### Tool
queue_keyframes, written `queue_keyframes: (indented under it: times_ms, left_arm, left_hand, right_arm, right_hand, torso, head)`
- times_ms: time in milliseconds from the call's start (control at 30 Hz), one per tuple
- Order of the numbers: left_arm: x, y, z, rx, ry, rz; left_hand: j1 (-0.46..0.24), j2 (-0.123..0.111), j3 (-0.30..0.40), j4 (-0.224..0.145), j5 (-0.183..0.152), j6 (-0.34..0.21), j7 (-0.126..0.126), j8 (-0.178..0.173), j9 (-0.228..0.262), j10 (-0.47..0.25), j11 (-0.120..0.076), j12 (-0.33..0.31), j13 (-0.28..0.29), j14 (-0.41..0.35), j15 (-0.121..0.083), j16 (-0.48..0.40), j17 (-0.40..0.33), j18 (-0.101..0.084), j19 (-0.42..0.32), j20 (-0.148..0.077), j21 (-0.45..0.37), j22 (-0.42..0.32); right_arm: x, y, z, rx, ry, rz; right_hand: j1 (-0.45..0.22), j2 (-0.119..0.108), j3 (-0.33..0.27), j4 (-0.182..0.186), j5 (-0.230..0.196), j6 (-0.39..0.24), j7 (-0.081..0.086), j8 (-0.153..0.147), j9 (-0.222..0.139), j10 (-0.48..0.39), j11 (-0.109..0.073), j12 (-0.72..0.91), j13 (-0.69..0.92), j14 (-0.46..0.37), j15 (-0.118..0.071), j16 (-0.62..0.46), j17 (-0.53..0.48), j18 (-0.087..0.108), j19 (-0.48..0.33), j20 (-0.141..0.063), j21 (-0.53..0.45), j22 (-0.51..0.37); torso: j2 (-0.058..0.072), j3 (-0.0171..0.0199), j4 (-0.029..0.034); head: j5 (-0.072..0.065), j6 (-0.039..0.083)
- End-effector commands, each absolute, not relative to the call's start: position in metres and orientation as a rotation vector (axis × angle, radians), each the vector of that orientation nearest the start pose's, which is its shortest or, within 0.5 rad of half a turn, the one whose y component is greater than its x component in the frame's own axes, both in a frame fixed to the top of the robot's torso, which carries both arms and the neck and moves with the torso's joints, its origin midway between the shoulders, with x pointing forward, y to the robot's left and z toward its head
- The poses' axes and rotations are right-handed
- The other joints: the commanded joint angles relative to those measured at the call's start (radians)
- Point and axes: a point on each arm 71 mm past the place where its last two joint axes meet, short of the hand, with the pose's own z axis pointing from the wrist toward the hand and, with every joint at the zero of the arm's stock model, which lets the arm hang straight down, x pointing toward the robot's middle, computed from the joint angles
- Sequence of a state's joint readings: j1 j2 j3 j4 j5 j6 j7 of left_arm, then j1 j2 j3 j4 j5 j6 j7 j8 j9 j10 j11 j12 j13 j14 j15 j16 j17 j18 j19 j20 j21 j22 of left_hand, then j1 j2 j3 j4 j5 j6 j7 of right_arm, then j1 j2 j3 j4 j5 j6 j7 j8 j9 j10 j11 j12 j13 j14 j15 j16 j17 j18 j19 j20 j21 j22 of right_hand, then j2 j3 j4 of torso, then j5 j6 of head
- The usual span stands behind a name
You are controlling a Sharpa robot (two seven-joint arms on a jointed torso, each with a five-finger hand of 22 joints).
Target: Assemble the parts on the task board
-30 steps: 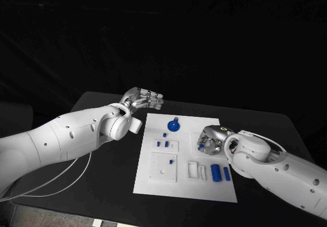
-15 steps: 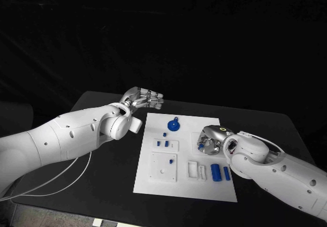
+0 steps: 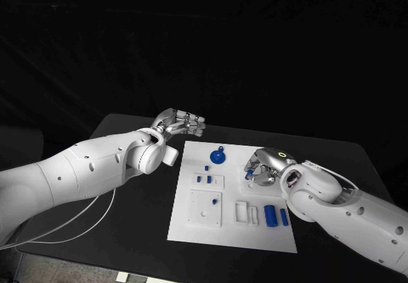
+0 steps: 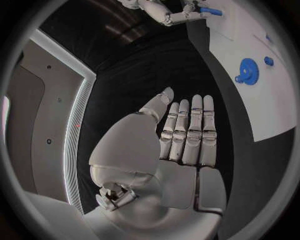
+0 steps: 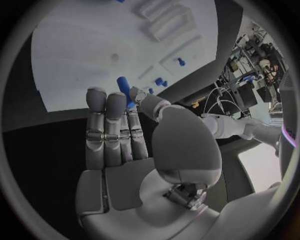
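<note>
The white task board point(image 3: 234, 231) lies mid-table. My right hand point(image 3: 262, 169) hovers over its right side and pinches a small blue peg point(image 5: 124, 88) between thumb and fingertips; the left wrist view shows this peg point(image 4: 210, 10) too. A blue gear point(image 3: 217, 156) lies near the board's far edge and appears again in the left wrist view point(image 4: 248, 67). Small blue pegs point(image 3: 204, 177) stand left of centre. Two blue cylinders point(image 3: 275, 215) lie near the right edge. My left hand point(image 3: 179, 124) hangs off the board's far left corner, fingers straight and side by side point(image 4: 187, 131), holding nothing.
White blocks point(image 3: 246, 212) and a white square plate point(image 3: 205, 207) sit on the board's near half. A white cable point(image 3: 76, 233) runs across the table's left side. Bare black table point(image 3: 331, 159) surrounds the board.
My right hand has moved a little toward the far side of the board, still pinching the blue peg. My left hand has stayed put.
</note>
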State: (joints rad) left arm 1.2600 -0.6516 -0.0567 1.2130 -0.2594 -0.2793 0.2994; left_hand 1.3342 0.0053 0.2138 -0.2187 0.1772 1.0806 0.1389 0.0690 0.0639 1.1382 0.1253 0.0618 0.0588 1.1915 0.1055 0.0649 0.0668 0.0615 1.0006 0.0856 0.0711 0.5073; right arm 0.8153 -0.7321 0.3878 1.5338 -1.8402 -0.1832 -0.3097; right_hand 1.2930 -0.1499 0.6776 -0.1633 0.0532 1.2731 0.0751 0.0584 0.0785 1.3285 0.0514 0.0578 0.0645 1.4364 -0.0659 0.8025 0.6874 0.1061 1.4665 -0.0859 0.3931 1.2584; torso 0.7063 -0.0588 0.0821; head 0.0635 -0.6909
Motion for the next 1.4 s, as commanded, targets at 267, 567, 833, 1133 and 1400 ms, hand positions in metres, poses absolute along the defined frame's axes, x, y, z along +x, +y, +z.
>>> queue_keyframes:
  times_ms: [267,567,833,1133,1400]
  left_arm:
    - [0.552,0.198,-0.172,-0.842,1.5,-1.365]
    - [0.554,0.196,-0.172,-0.841,1.502,-1.367]
    - [0.555,0.192,-0.174,-0.847,1.502,-1.373]
    - [0.555,0.187,-0.175,-0.846,1.506,-1.384]
    - [0.554,0.186,-0.175,-0.846,1.508,-1.387]
  left_hand:
    - [0.0,0.007,-0.005,0.004,-0.003,-0.006,-0.003,-0.002,0.0,-0.007,-0.001,-0.003,-0.001,-0.006,0.001,-0.004,-0.001,0.003,-0.001,0.001,0.001,-0.003]
    - [0.0,0.007,-0.005,0.004,-0.003,-0.006,-0.003,-0.002,0.0,-0.007,-0.001,-0.003,-0.001,-0.006,0.001,-0.004,-0.001,0.003,-0.001,0.001,0.001,-0.003]
    - [-0.003,0.01,-0.01,0.014,-0.016,-0.006,-0.004,-0.002,0.0,-0.007,-0.002,-0.003,-0.001,-0.006,0.001,-0.004,-0.001,0.003,0.001,0.002,-0.001,-0.015]
    - [0.003,0.009,-0.018,0.021,-0.017,-0.007,-0.005,-0.002,0.0,-0.007,-0.002,-0.003,-0.001,-0.006,0.001,-0.004,-0.001,0.003,0.006,0.003,-0.001,-0.04]
    - [0.004,0.011,-0.028,0.03,-0.042,-0.007,-0.005,-0.002,0.0,-0.008,-0.002,-0.002,-0.001,-0.006,0.002,-0.004,-0.001,0.001,0.012,0.004,-0.001,-0.069]
  right_arm:
    - [0.461,-0.152,-0.185,-0.079,1.607,0.65]
    - [0.436,-0.112,-0.197,-0.152,1.604,0.763]
    - [0.41,-0.074,-0.228,-0.249,1.64,0.838]
    - [0.395,-0.058,-0.253,-0.317,1.673,0.84]
    - [0.395,-0.058,-0.263,-0.333,1.69,0.811]
  right_hand:
    - [-0.003,0.01,0.005,-0.007,0.001,0.007,0.001,0.006,-0.002,0.039,-0.031,0.003,-0.001,0.004,-0.004,-0.01,0.005,0.021,0.041,-0.005,0.008,0.001]
    - [-0.003,0.013,0.0,-0.009,0.001,0.006,0.002,0.006,-0.002,0.038,-0.031,0.003,-0.001,0.003,-0.003,-0.012,0.006,0.022,0.04,-0.004,0.003,0.0]
    - [-0.001,0.015,0.0,-0.012,0.001,0.005,0.002,0.006,-0.002,0.037,-0.03,0.003,-0.001,0.003,-0.003,-0.015,0.007,0.023,0.04,-0.004,-0.001,-0.002]
    - [-0.001,0.014,0.001,-0.014,0.001,0.006,0.002,0.006,-0.002,0.038,-0.03,0.003,-0.001,0.004,-0.002,-0.016,0.008,0.023,0.04,-0.004,0.002,-0.001]
    - [-0.002,0.014,0.004,-0.015,0.001,0.007,0.002,0.006,-0.002,0.038,-0.03,0.003,-0.001,0.005,-0.002,-0.017,0.009,0.023,0.04,-0.003,0.003,0.001]
  torso:
    - [0.001,-0.0015,-0.0013]
    - [-0.002,-0.0018,-0.0002]
    - [-0.003,-0.0004,-0.0018]
    - [-0.002,-0.0021,-0.0026]
    - [-0.001,-0.0003,0.0003]
  head:
    - [0.013,0.001]
    - [0.028,0.0]
    - [0.04,0.0]
    - [0.046,-0.002]
    - [0.048,-0.007]
